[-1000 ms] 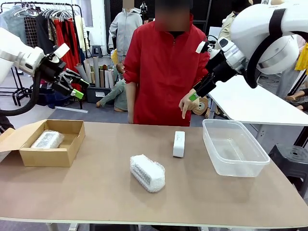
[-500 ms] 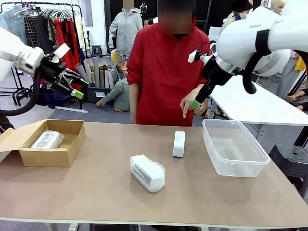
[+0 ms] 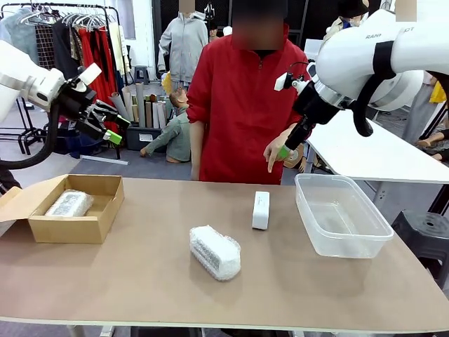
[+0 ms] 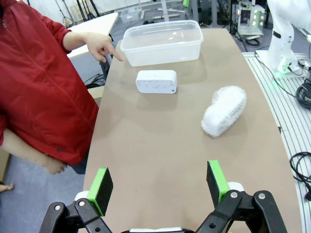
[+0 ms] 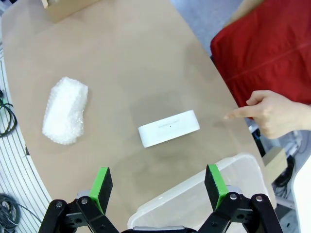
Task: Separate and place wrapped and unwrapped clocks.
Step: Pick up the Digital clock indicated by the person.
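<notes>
Counter [image 3: 140,288]: shared sorting surface, a person in red at its far edge
Box [image 3: 66,230]: open cardboard, at the left end of the counter
Tub [image 3: 351,244]: clear plastic, nothing inside, at the right end
Boxed clock [image 3: 69,203]: bubble-wrapped, already lying inside the box
Wrapped clock [image 3: 215,252]: second bubble-wrapped bundle, loose at mid-counter on the robot's side, apart from everything else
Bare clock [image 3: 260,210]: smooth white, unwrapped, on the counter just left of the tub, not touching it
Hand [image 3: 276,150]: the person's, one finger aimed down toward the bare clock
Left claw [image 3: 106,125]: high above the box end, jaws spread wide, gripping nothing
Right claw [image 3: 285,147]: high over the far edge, right beside the hand, jaws spread wide and empty; the bare clock lies near the middle of its wrist view
Step in hand: sorting looks about one-third done; going by the finger, the bare clock seems to be the piece called for, with the right claw poised for the approach
Next move: likely a descent of the right claw onto the bare clock, jaws set across its narrow width, then a short carry right into the tub; the hand so near calls for a clear path
After that: the wrapped clock looks bound for the box, the left claw being the nearer; its lumpy wrap may want a firm central pinch
</notes>
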You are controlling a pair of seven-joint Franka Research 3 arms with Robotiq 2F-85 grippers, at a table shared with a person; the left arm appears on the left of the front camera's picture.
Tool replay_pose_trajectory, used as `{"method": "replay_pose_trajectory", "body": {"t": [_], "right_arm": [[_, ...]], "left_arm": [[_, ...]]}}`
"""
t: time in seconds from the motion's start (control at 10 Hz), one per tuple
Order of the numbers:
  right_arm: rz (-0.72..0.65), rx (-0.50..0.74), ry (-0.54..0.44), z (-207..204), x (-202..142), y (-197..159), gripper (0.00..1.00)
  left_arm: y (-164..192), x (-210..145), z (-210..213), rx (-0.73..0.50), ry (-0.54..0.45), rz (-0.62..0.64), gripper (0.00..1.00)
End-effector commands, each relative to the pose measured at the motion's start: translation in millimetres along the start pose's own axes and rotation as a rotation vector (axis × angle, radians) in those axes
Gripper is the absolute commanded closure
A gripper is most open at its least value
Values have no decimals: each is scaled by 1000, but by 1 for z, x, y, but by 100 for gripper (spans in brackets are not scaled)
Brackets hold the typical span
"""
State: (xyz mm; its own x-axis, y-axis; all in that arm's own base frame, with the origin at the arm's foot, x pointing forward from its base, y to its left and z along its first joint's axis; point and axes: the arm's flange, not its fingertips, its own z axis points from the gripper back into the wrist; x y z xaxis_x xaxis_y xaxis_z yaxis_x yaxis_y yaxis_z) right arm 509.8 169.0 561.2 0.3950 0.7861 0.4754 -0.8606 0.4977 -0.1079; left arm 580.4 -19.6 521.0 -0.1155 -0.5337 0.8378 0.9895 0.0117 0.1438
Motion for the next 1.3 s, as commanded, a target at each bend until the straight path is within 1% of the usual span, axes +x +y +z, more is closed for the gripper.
{"method": "replay_pose_trajectory", "body": {"t": [0.0,0.1,0.2,0.3,0.4,0.5,0.6,0.7,0.9,1.1,1.2], "right_arm": [[-11,-23,7,2,0,1,0],[0,0,0,0,0,0,0],[-81,-76,70,-4,11,8,0],[-138,-116,136,-9,24,15,0],[-195,-194,192,-17,31,20,0],[-228,-249,247,-25,39,24,0],[-266,-348,311,-35,43,26,0],[-334,-395,323,-48,46,28,0],[-495,-403,325,-76,42,23,0],[-675,-326,312,-106,34,2,0],[-769,-307,277,-119,31,-10,0]], "left_arm": [[0,1,2,3,-1,-4,0],[0,1,2,3,-1,-4,0],[0,1,2,3,-1,-4,0],[0,1,2,3,-1,-4,0],[0,1,2,3,-1,-4,0],[0,1,2,3,-1,-4,0],[0,1,2,3,-1,-4,0],[0,1,2,3,-1,-4,0],[0,1,2,3,-1,-4,0],[0,1,2,3,-1,-4,0],[0,1,2,3,-1,-4,0]]}}
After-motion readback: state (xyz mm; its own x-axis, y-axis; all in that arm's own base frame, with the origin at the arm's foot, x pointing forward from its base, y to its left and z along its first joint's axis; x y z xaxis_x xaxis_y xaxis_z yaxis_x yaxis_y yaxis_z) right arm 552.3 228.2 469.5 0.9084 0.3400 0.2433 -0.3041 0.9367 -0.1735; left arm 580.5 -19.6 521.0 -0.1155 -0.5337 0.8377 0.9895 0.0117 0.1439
